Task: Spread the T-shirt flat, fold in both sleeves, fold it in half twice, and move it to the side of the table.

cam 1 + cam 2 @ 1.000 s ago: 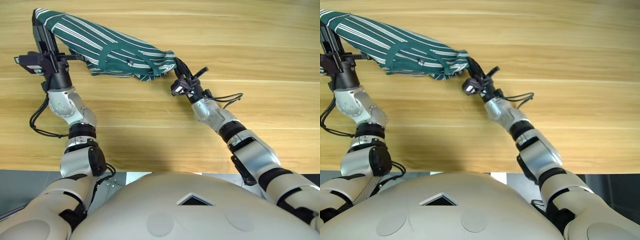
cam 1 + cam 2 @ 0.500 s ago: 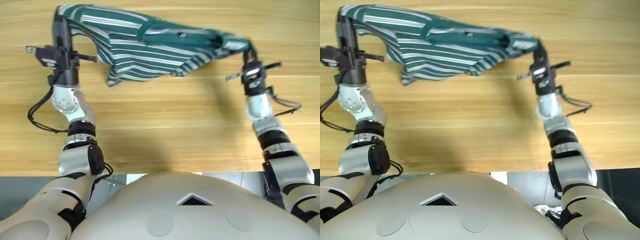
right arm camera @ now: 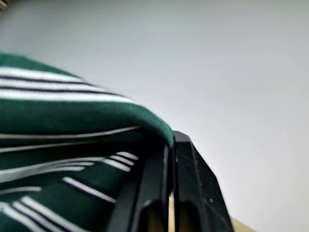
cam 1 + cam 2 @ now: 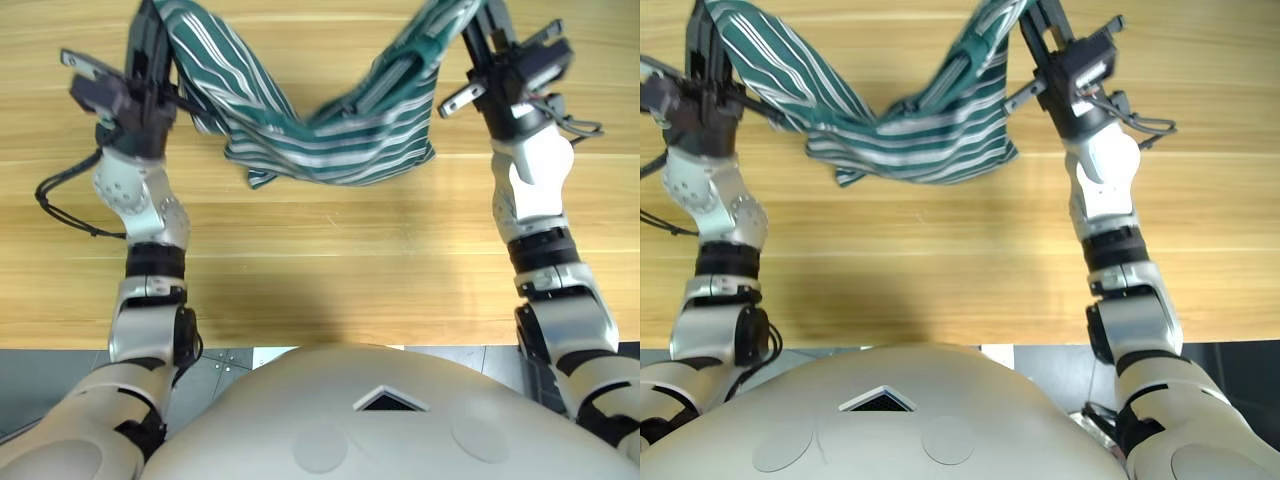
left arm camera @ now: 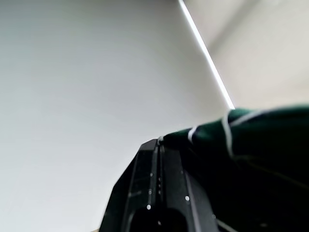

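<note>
Above the far-left part of the table [image 4: 320, 260], the left gripper [image 4: 150, 40] is held high off the wood. Its 2 fingers are pinched together on 1 edge of the T-shirt [image 4: 330, 140]. In the left wrist view the black fingers press against each other with green cloth bunched beside them.

Over the middle of the table the T-shirt hangs between the 2 holds in a deep sag, gathered and partly doubled on itself. Its lowest folds are close over the wood, and I cannot tell whether they touch it.

Above the far-right part of the table the right gripper [image 4: 487, 30] is just as high. It is clamped on the opposite edge of the shirt, and in the right wrist view the striped fabric drapes over its closed fingers.

The shirt looks light, thin and wholly limp. It has no stiffness to hold a shape, so it will droop, bunch and swing wherever it is unsupported. It is not fragile. A small pinch of fabric could slip free under a sharp tug, and loose folds may land creased on the table.

The best holds are likely at 2 matching points along 1 hem or at the shoulders. Spread wide enough to draw the cloth taut, these would let the shirt lower onto the table flat.

Count: 1 T-shirt, 2 grippers, 1 table.
</note>
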You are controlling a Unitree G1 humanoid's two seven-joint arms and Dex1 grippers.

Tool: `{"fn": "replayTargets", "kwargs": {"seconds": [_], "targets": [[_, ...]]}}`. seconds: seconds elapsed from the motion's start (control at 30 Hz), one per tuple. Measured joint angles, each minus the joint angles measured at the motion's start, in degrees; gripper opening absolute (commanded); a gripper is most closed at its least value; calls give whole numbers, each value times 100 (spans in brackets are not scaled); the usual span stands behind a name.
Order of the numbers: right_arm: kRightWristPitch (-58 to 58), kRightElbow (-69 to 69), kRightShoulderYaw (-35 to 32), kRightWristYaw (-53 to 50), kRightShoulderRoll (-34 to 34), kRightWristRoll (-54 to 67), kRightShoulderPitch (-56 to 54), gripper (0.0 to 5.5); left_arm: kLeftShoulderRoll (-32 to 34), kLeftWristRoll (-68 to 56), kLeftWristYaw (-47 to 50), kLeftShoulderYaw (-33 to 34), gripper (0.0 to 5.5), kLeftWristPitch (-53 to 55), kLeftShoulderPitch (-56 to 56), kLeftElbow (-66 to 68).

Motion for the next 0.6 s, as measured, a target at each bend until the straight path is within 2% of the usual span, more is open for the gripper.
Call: {"fn": "replayTargets", "kwargs": {"seconds": [0.07,0.2,0.3,0.4,0.5,0.6], "targets": [[559,1512,243,-1056,184,-996,-1029,3,16,616,658,-34,0,306,-930,1297],[1980,3221,421,-2492,483,-1863,-2732,3,84,1641,2313,-289,0,1647,-2837,2917],[2782,3834,207,-3510,557,-2062,-3971,3,77,2334,3507,-479,0,2699,-4240,3552],[2801,3981,-152,-4573,509,-2173,-5008,3,92,2659,4239,-433,0,2855,-5250,3703],[2273,3918,-167,-4792,409,-2418,-5043,3,260,2869,4419,-395,0,2510,-5197,3652],[1621,3893,219,-4416,363,-2883,-3969,3,381,3289,4223,-674,0,2109,-3957,3661]]}}
